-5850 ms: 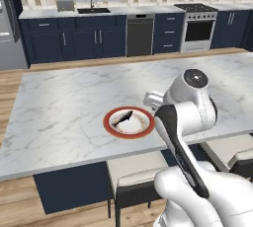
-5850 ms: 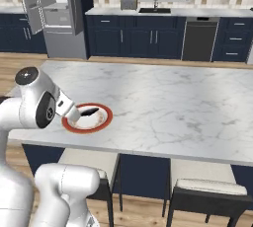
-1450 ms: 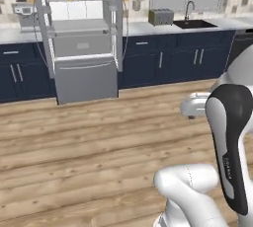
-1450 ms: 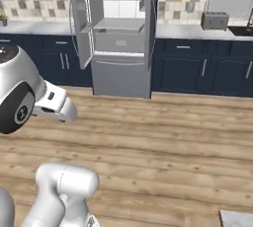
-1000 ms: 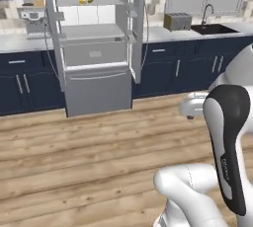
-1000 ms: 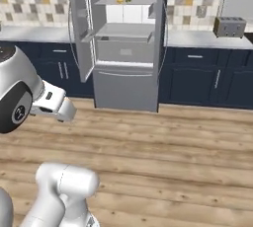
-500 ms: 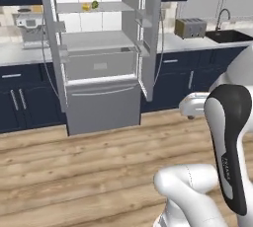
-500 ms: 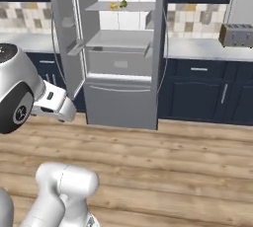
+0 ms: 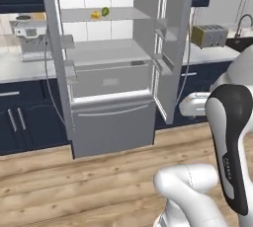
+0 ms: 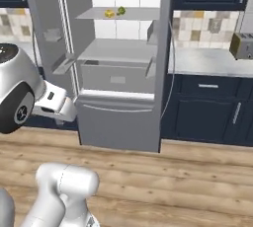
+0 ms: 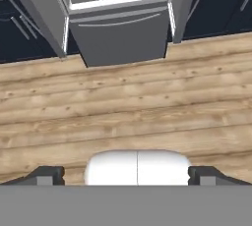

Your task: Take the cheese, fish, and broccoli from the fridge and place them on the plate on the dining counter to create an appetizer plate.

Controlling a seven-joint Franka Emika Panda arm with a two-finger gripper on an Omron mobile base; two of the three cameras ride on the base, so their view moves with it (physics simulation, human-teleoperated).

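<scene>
Fridge (image 9: 113, 122) open ahead; cheese (image 9: 94, 15) beside broccoli (image 9: 105, 11) on upper shelf (image 9: 123, 15). Jaws released, empty. Raise arm high, enter squarely between doors, approach cheese level.

No legible text or labels anywhere.

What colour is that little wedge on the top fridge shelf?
The cheese is yellow-orange, lying beside the green broccoli. It shows best in the right base view.
</scene>
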